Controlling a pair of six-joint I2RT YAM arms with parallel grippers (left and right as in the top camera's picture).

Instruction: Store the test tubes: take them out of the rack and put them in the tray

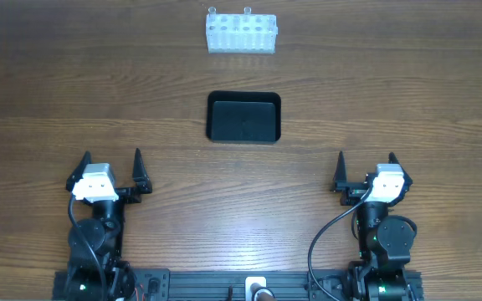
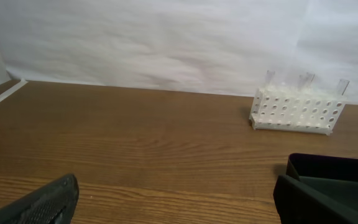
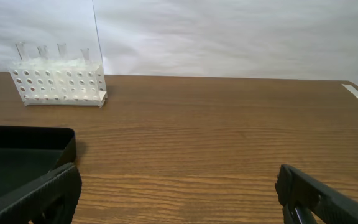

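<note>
Near the top middle of the top view: white rack (image 1: 241, 35) on the brown counter (image 1: 74, 75), with clear test tubes (image 1: 212, 12) standing straight up in it. Just below, in the middle of the frame: black tray (image 1: 243, 119), nothing in it yet. Down at lower left: left jaws wide apart, holding nothing. Down at lower right: right jaws wide apart too, also holding nothing. Both well apart from the rack and about as far off as each other, so hard to call either arm nearer.

Over in the left wrist view: rack (image 2: 297, 111) at the right of the frame, tubes (image 2: 304, 81) pointing up, tray corner (image 2: 337, 163) at lower right.

Over in the right wrist view: rack (image 3: 58, 86) at upper left, tubes (image 3: 61, 51) poking out of its top, tray (image 3: 27, 132) at lower left, nearer than the rack. Looks like a long reach past the tray first, then a pinch on one tall tube.
</note>
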